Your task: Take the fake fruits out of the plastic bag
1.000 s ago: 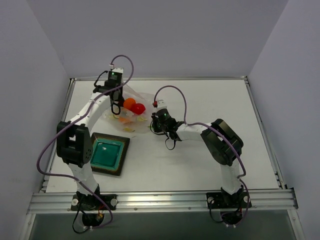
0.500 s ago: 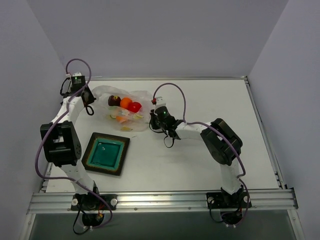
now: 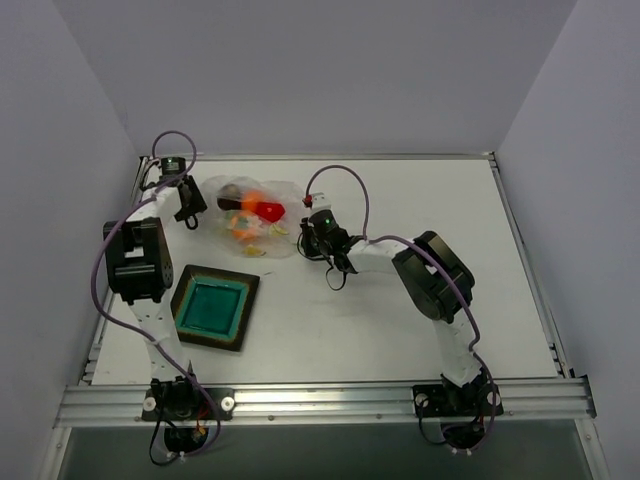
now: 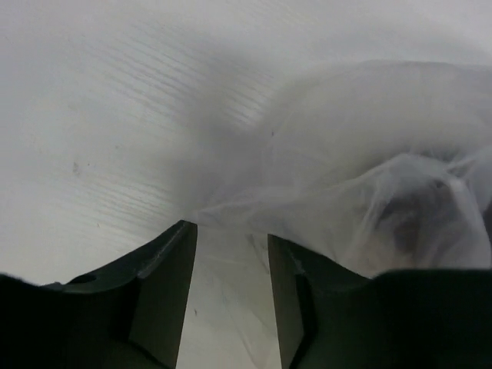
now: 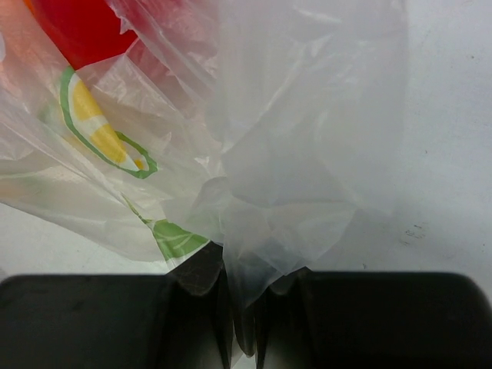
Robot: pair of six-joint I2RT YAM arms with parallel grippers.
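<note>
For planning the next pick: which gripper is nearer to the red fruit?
Right. The right gripper pinches the plastic bag just beside the red fruit; the left gripper is at the bag's far left end.

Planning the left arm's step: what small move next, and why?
Probably ease the left gripper forward and shut it on the bag edge: its jaws stand open with film just at the tips, the right gripper is shut on the other side, and the fruits lie inside.

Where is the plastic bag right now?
In the top view the plastic bag lies back-left on the table, between the left claw and the right claw, which pinches its edge; the teal dish sits nearer the bases.
</note>
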